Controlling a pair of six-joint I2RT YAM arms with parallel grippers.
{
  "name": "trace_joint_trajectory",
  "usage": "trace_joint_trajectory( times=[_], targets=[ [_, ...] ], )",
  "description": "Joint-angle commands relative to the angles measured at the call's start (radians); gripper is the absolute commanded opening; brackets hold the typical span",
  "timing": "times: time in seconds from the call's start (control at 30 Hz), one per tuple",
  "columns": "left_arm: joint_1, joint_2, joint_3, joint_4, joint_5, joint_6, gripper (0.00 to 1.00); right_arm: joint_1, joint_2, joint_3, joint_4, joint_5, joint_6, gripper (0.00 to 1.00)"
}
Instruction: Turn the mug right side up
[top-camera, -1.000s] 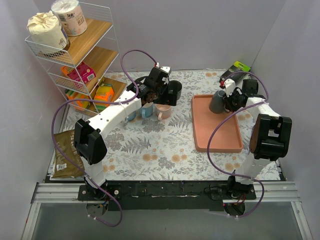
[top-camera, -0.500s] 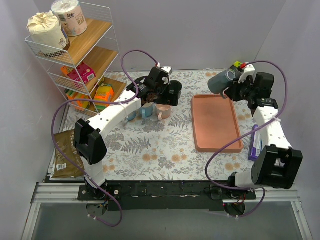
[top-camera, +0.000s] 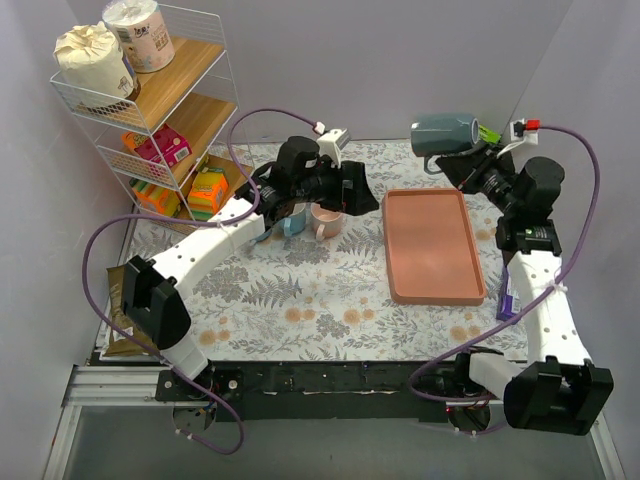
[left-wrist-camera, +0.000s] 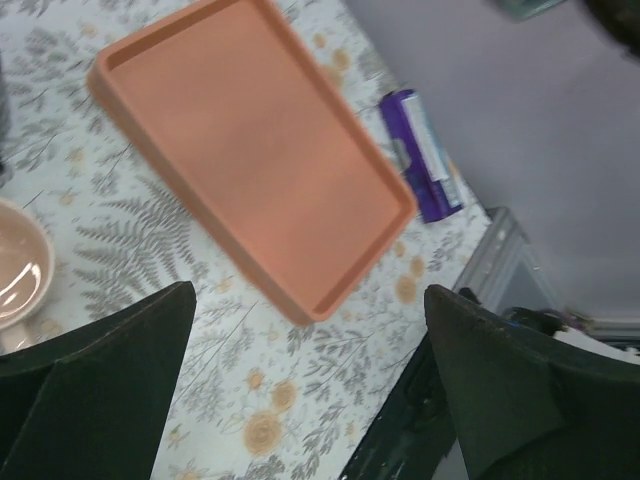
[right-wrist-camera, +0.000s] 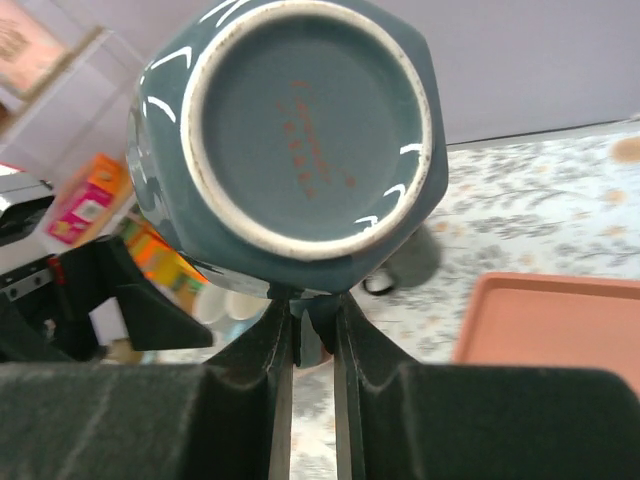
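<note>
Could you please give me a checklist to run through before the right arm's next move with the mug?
1. Grip: right gripper shut on the mug: ok.
2. Mug upright: it lies sideways in the air: not ok.
3. Landing spot: tray is bare: ok.
4. Left gripper off the tray, open: ok.
5. Mug's inside empty: its mouth is not shown: cannot tell.
</note>
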Motion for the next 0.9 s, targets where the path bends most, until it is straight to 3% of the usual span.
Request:
trace_joint_trajectory(
  times=[0.0,0.13,0.3,0.43,0.7,0.87],
  targets=[
    [0.003,-0.082,-0.035,0.235,0.15,-0.089,0.98,0.077,-0.104,-0.093,0.314,0.078,0.327,0.01],
    [0.003,-0.062,-0.05,0.339,0.15,-0.241,0.98,0.232,-0.13,-0.167,0.434,0.184,0.468,0.01],
    [0.003,-0.075,-0.107,0.476,0.169,-0.349,0.98,0.335,-0.161,-0.237,0.531,0.314,0.52,0.01],
    [0.003,-0.13,-0.208,0.591,0.143,-0.401,0.95,0.358,-0.158,-0.242,0.554,0.325,0.549,0.01],
    [0.006,-0.137,-0.248,0.648,0.166,-0.482,0.82,0.36,-0.142,-0.271,0.614,0.285,0.614,0.01],
    [0.014,-0.137,-0.277,0.769,0.204,-0.54,0.79,0.361,-0.139,-0.294,0.668,0.254,0.683,0.01]
  ],
)
